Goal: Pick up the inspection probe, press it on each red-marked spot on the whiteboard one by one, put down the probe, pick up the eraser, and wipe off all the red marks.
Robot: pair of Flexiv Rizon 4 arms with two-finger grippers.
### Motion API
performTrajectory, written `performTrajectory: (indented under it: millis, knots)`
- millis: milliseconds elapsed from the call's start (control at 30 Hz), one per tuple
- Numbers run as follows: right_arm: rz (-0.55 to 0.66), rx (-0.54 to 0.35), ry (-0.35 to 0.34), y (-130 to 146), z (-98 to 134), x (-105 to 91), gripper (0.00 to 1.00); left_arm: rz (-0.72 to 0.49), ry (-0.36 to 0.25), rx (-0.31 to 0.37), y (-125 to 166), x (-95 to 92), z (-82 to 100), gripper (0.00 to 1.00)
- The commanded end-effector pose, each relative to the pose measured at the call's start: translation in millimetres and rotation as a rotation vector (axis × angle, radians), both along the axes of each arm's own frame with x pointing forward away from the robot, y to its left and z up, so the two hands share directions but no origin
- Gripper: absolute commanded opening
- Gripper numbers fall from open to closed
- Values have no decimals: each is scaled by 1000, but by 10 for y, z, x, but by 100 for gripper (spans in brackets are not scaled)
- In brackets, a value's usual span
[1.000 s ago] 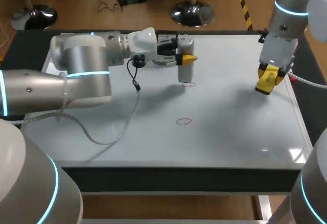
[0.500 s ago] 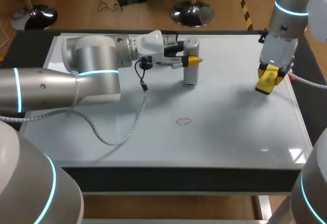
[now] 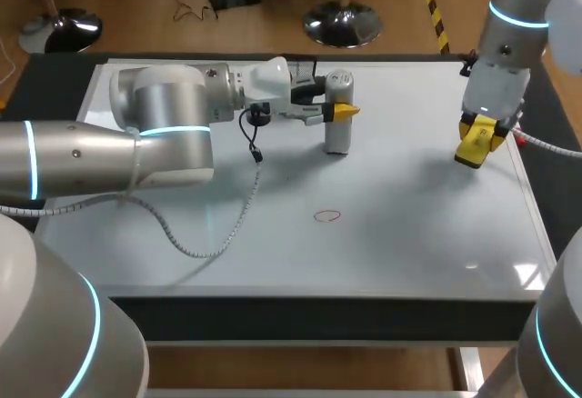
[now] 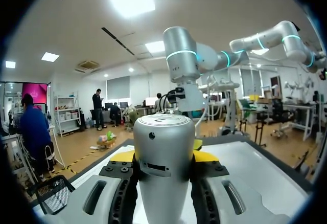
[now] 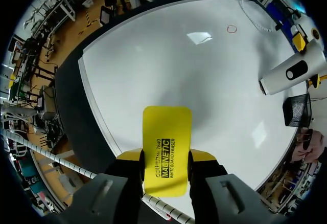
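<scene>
The grey cylindrical inspection probe [image 3: 337,116] stands upright with its base on the whiteboard [image 3: 418,234], at the back middle. My left gripper [image 3: 335,107] is shut on its upper part; in the left wrist view the probe [image 4: 164,147] fills the gap between the yellow fingertips [image 4: 121,156]. One red mark [image 3: 327,216] shows on the board nearer the front. Above the board's right side, my right gripper [image 3: 479,131] is shut on the yellow eraser [image 3: 473,148]. In the right wrist view the eraser [image 5: 166,142] juts out past the fingers, with the probe [image 5: 291,73] and the red mark [image 5: 232,28] beyond.
A grey cable [image 3: 238,207] hangs from my left wrist and trails over the board's left half. The board's raised rim [image 3: 538,225] runs close beside my right gripper. Open board surface lies in front of the red mark.
My left arm carried the probe to the right and set it down on the back red mark, which is now hidden under it. The right arm and eraser have not moved.
</scene>
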State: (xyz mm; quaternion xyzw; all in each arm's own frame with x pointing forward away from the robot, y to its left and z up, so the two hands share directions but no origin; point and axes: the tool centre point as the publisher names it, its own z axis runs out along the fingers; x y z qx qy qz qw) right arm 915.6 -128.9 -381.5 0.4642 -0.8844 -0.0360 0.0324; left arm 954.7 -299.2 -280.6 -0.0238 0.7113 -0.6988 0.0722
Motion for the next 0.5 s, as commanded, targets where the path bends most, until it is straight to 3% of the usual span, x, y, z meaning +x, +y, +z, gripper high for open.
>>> performTrajectory:
  millis: [33, 500]
  knots:
    - [2, -2, 1, -6, 6, 5, 0, -7, 0, 1, -9, 22, -1, 0]
    - [2, -2, 1, -6, 6, 5, 0, -11, 7, 12, -30, 33, -32, 0]
